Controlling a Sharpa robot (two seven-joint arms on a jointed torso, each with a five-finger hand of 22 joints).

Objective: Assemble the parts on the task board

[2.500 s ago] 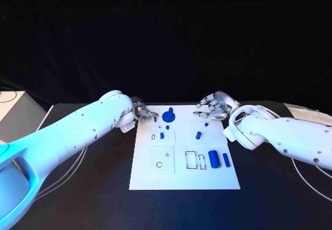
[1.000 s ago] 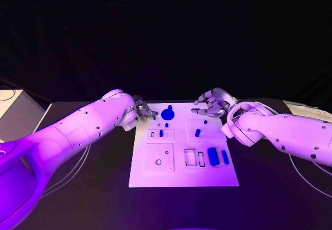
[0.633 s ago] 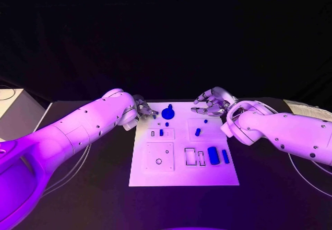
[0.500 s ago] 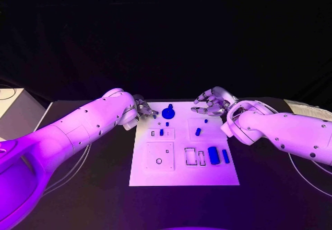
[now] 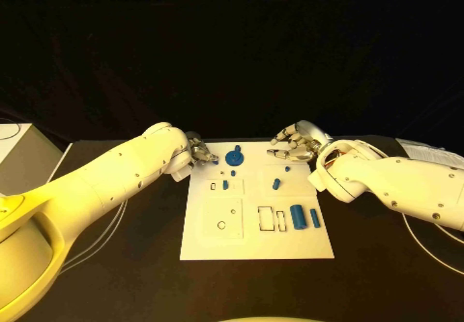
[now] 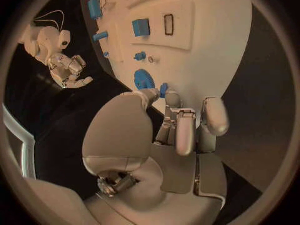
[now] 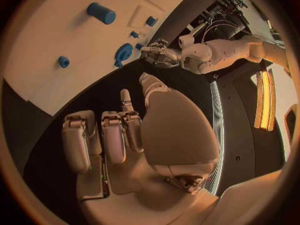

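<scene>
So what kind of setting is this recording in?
Most likely a robotics lab or test bench, not a home or factory line. A white task board with small blue parts lies on a black table against a black backdrop, and both hands, left hand and right hand, hover at its far end.

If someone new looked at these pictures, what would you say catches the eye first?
Probably the white task board in the middle of the black table, dotted with small blue parts. Next, the round blue part near its far edge, by the left hand. The right hand hovers over the board's far right part, holding nothing.
</scene>
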